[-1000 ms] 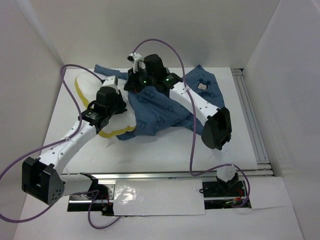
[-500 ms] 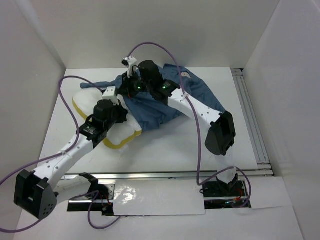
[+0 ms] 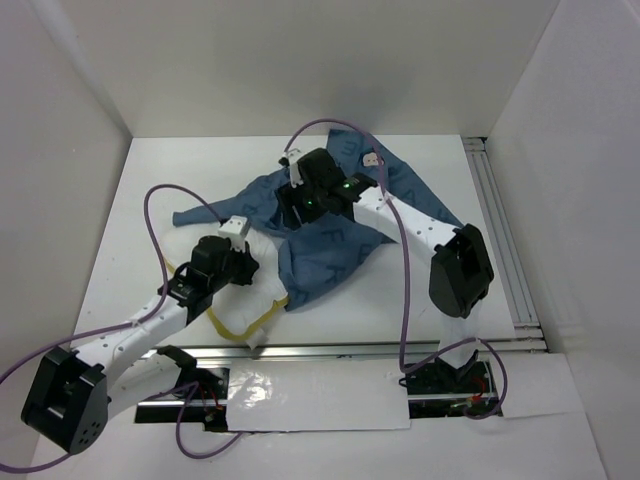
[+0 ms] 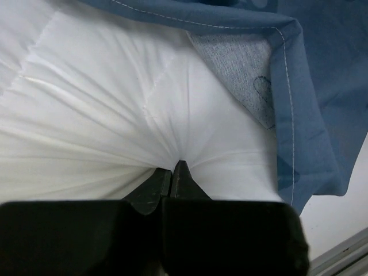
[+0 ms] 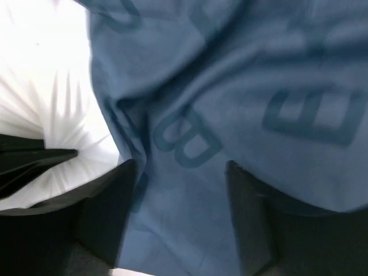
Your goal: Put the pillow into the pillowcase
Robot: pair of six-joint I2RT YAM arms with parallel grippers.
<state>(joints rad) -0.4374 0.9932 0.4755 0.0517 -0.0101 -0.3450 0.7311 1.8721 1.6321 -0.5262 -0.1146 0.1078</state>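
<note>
Across the middle of the white counter (image 3: 140, 220) sprawls the pillowcase (image 3: 335, 250), a limp blue cloth printed with darker letters. It is crumpled into loose folds, and its stitched hem is turned back to show a paler inside. From its near-left edge pokes the pillow (image 3: 262, 282), plump, white and quilted, trimmed with yellow piping; whether its far end sits inside the case or merely under it cannot be told. Both white arms reach over the cloth and hide part of it, with purple cables (image 3: 405, 290) looping above. The left gripper (image 4: 172, 171) is pressed together, pinching a gathered pucker of pillow fabric just beside the hem. The right gripper (image 5: 181, 213) stands spread, blue cloth lying across the gap.
</note>
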